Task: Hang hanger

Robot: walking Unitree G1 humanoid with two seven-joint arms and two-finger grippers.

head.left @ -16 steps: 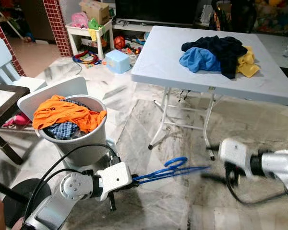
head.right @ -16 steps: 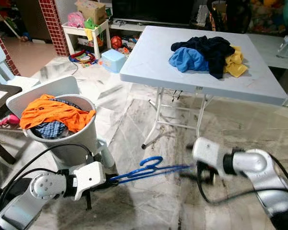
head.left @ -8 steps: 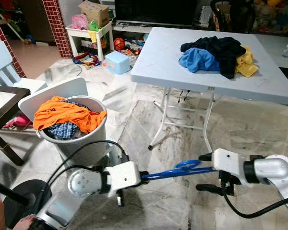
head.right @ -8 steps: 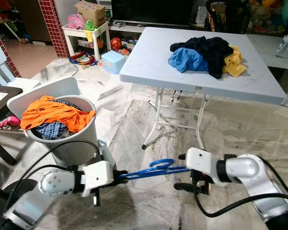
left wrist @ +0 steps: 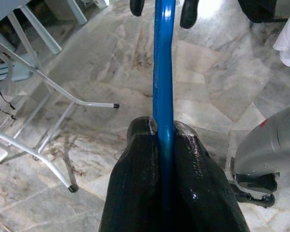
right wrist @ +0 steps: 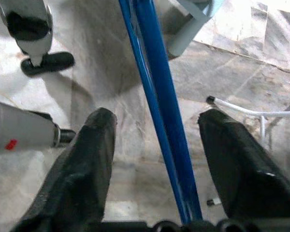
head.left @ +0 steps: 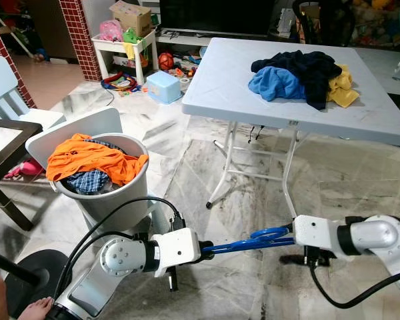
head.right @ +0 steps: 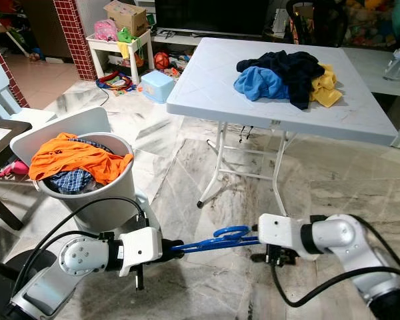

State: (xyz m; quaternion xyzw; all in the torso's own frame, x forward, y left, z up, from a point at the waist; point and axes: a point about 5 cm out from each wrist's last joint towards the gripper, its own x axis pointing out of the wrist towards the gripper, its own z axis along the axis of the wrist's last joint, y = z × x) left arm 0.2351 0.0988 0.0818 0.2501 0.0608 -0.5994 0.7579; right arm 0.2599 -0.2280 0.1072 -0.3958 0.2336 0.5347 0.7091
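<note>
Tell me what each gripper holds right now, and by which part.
Left gripper is shut on the blue hanger, pinching one end. Right gripper is open, jaws either side of the hanger's other end, not gripping.

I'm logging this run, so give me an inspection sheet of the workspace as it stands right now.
Surface: marble floor, streaked; white folding table ahead.
Job's things: blue hanger held level above the floor between the two arms; no rail seen.
Clutter: pile of clothes on the table; laundry basket full of clothes, orange garment on top; toys and a low shelf at the back.
Grippers: left gripper shut on the hanger's bar; right gripper open, fingers either side of the hanger, not touching.
Cables: black cables loop over the left arm, another under the right arm.
Surroundings: brick pillar, light blue chair, dark table edge.
</note>
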